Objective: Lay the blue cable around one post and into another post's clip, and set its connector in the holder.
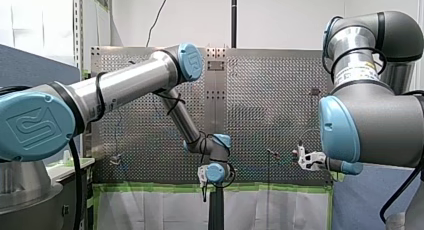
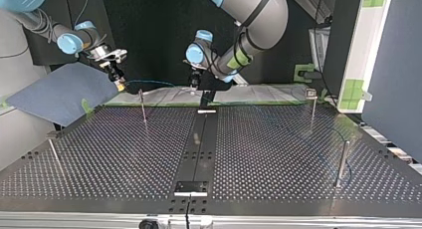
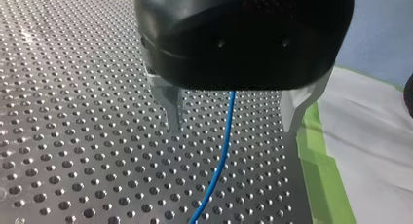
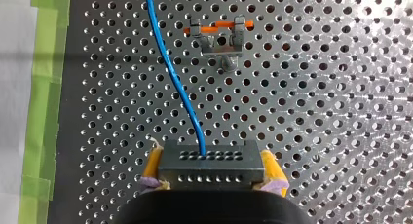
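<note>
My right hand [image 4: 212, 159] pinches the connector [image 4: 210, 169]. The cable [image 4: 170, 73] runs straight ahead from it, just beside the clip [image 4: 220, 39], which is nearer this hand. My left hand [image 3: 233, 122], spread, straddles the cable above the tabletop [image 3: 73, 136].

White wall [image 1: 290, 15] behind the perforated table [image 1: 260, 90]; a dark cable [image 1: 159, 15] hangs down it. Green tape [image 1: 150, 187] lines one table edge, white sheeting [image 1: 150, 210] just beside. Blue-grey partition [image 1: 30, 65] at the front view's left. Flat, even light.
</note>
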Controlling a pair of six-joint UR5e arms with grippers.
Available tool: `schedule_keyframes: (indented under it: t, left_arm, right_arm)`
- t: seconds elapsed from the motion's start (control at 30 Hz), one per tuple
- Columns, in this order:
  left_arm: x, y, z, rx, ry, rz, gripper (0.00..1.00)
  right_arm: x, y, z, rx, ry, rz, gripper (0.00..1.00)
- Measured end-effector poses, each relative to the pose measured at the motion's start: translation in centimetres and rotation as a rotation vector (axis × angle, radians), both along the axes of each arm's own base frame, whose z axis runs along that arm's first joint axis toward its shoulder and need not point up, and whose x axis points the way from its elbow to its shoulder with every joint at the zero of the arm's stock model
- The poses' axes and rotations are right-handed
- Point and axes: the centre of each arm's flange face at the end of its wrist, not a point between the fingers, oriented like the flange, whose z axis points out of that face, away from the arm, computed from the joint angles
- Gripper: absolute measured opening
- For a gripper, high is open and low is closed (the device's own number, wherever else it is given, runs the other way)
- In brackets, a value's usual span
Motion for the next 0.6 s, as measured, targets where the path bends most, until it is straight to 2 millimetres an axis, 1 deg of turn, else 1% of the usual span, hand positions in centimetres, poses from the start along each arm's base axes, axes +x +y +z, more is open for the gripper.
schedule_keyframes:
  t: [0.33,0.6]
  left_arm:
    - [1.6,0.3,0.6,-0.01,-0.017,0.013,1.0]
    - [2.5,0.4,1.1,-0.014,-0.03,0.018,1.0]
  right_arm:
    - [0.1,0.0,0.0,-0.001,0.0,0.002,0.0]
    - [0.2,0.0,0.0,-0.003,0.0,0.003,0.0]
